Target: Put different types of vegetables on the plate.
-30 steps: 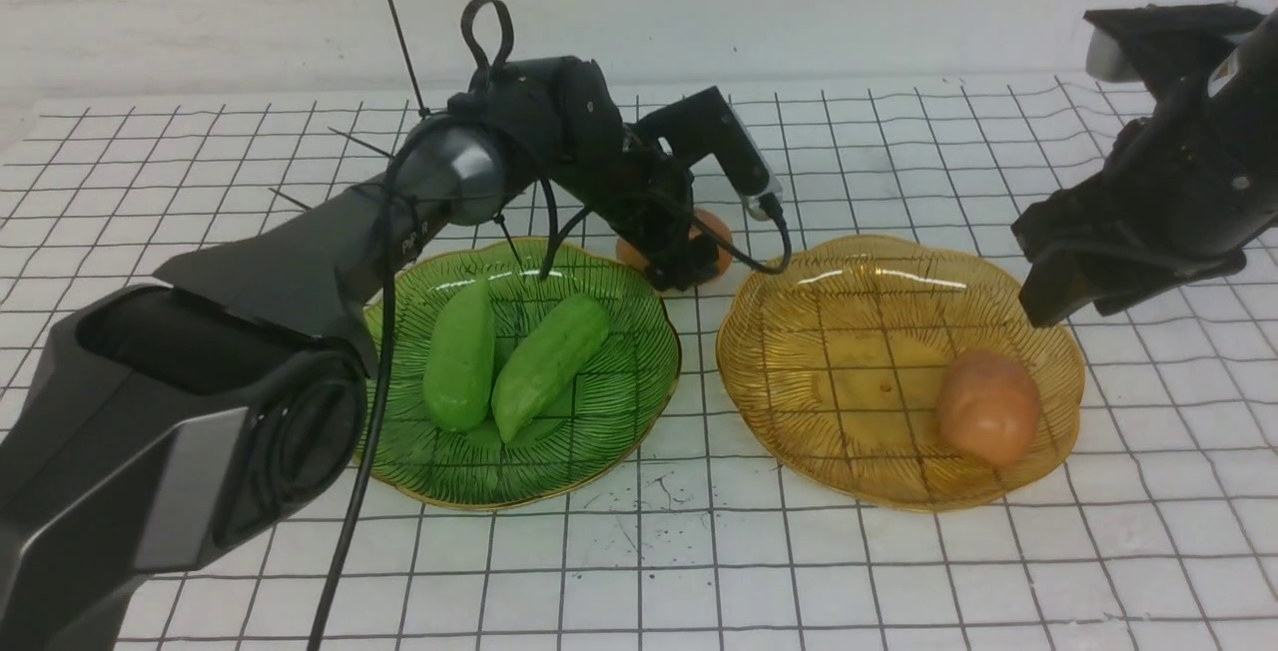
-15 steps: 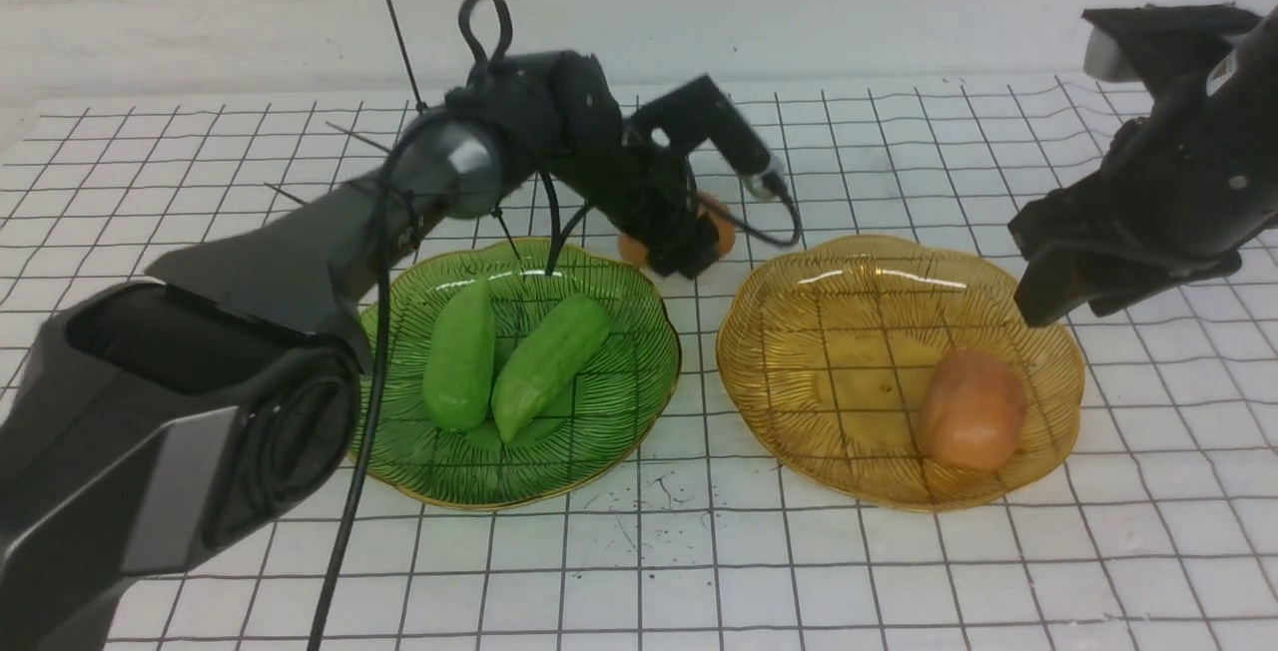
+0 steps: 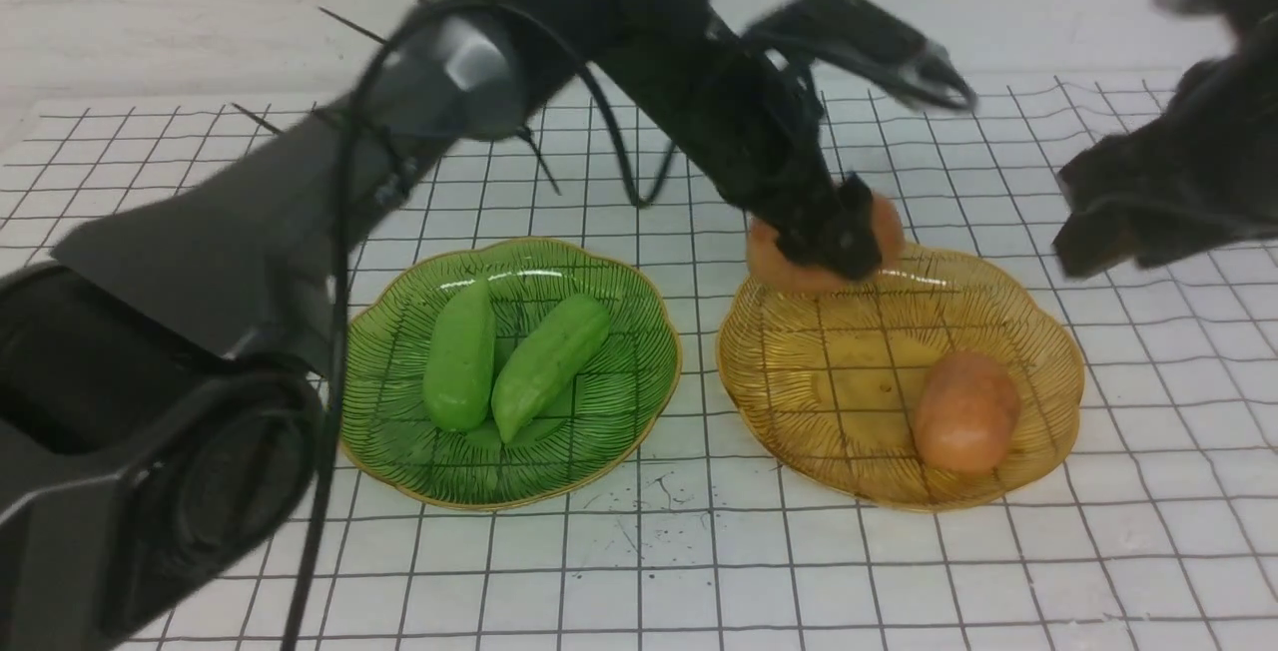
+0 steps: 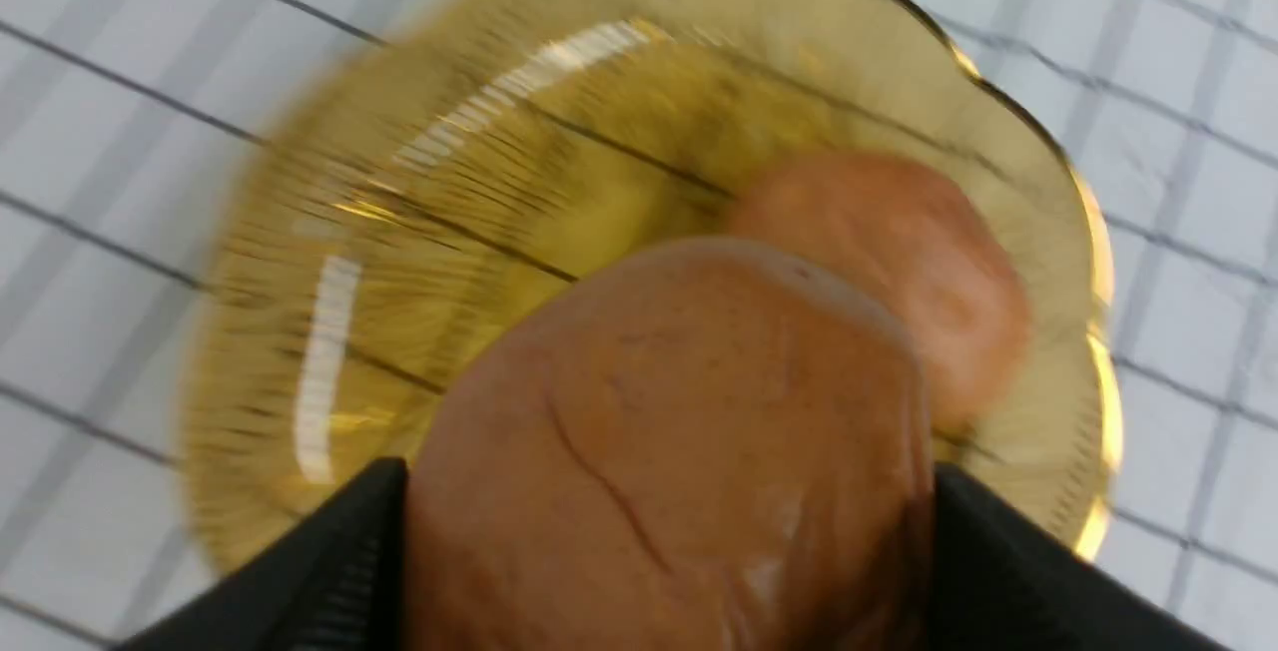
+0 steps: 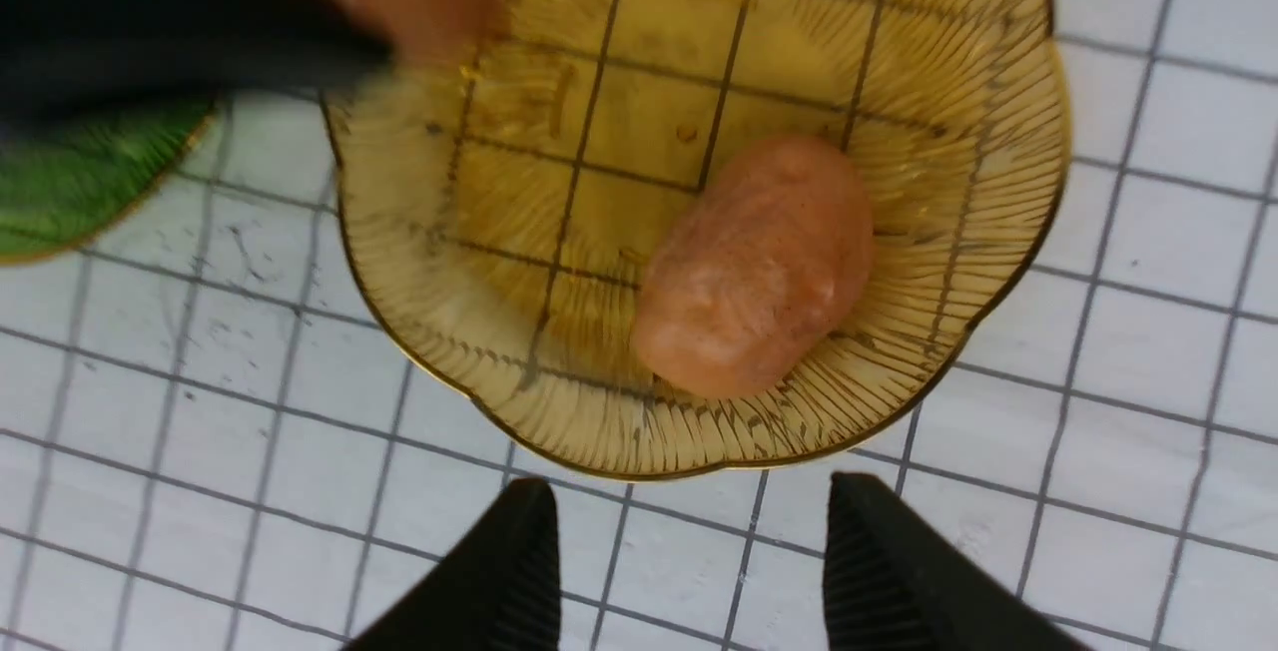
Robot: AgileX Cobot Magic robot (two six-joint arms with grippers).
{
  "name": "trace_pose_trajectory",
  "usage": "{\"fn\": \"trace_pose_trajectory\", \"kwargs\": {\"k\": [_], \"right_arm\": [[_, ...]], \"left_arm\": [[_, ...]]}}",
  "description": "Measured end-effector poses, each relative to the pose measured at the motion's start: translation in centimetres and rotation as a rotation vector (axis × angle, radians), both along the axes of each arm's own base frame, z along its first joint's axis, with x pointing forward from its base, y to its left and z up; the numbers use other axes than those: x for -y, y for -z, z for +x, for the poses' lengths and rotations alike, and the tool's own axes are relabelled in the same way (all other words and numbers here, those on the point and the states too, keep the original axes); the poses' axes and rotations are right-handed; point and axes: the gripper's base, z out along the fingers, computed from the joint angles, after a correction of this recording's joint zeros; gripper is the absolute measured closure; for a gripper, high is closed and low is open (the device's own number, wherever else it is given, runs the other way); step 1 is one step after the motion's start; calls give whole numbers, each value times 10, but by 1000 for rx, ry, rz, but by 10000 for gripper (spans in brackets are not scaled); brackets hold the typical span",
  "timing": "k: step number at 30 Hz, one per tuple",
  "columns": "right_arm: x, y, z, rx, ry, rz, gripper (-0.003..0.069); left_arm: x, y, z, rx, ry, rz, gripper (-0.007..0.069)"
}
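One potato [image 4: 669, 431] pinched inside left tool [image 3: 834, 237], over plate [image 3: 849, 376].

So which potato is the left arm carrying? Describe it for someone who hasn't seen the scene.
Find the amber plate on the right. Above its far rim hangs the left pincer, shut on an orange-brown potato. Unlike the other potato, which lies inside the plate, this one is held up in the air.
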Motion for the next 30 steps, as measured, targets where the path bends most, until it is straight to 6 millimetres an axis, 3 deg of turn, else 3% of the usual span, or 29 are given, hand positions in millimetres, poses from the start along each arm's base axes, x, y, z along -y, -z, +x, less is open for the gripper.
{"fn": "trace_pose_trajectory", "kwargs": {"k": [4,7,9,10,11,15,19,23,25,27,28,30], "right_arm": [[9,-43,-44,150,21,34,324],[19,-76,-93,298,24,56,338],[24,-89,-119,372,24,71,349],[29,-97,-143,433,26,80,362],[30,-99,-147,443,26,82,362],[44,-100,-219,636,35,119,405],[53,-77,-264,832,53,168,431],[56,-41,-286,926,57,227,437],[56,-25,-293,965,55,265,437],[59,-13,-304,1079,68,304,447],[61,-9,-309,1153,80,322,464],[64,-6,-316,1242,94,338,502]], "left_arm": [[14,17,-10,6,52,121,81],[18,26,-12,0,26,182,71],[19,28,-12,-12,-6,190,32],[18,29,-12,-28,-40,193,-13],[18,29,-12,-30,-45,192,-24],[18,29,-12,-66,-112,181,-57],[17,28,-12,-77,-131,178,-34],[16,21,-16,-101,-151,179,124],[16,10,-16,-93,-176,155,270],[14,-10,-18,-73,-212,111,493],[13,-21,-20,-64,-226,89,566],[11,-34,-24,-55,-235,62,608]]}}
